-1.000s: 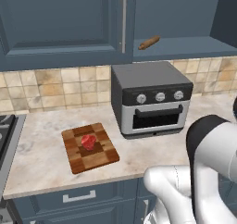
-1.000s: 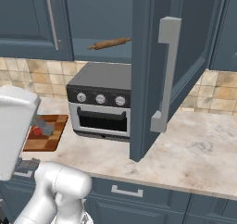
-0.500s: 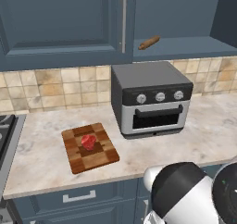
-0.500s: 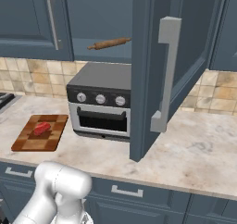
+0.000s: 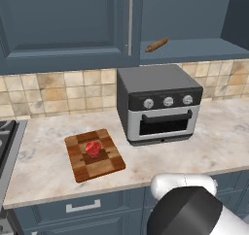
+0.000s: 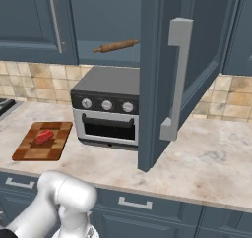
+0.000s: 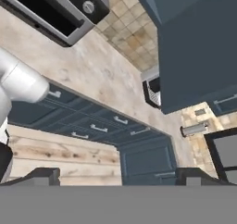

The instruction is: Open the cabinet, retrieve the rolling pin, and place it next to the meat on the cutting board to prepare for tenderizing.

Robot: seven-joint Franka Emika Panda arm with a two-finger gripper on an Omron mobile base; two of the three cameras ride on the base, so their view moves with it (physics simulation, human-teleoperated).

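Note:
The cabinet point(image 5: 63, 25) has its left door closed, while its right door point(image 6: 197, 45) is swung out over the counter. On the open shelf lies the rolling pin point(image 5: 156, 45) point(image 6: 117, 46), slim, brown and slanted. The checkered cutting board point(image 5: 78, 163) point(image 6: 29, 151) rests on the counter left of the oven, with the red meat point(image 5: 93, 148) point(image 6: 45, 136) at its middle. My gripper point(image 7: 119, 177) is open and empty, its fingertips point(image 7: 44, 176) wide apart. It hangs low in front of the counter, far from the pin and the board. My arm is folded low in both base views.
A grey toaster oven point(image 5: 160, 103) point(image 6: 106, 106) stands on the marble counter point(image 5: 44, 166) under the open shelf. The open door juts out right of it with its long silver handle point(image 6: 174, 77). A stove edge point(image 5: 7, 137) is at far left. Blue drawers point(image 7: 92, 126) run below.
The arm has folded down: its white link left the front of the cutting board in the right base view and its elbow sank low. The gripper stayed open. The kitchen things have not moved.

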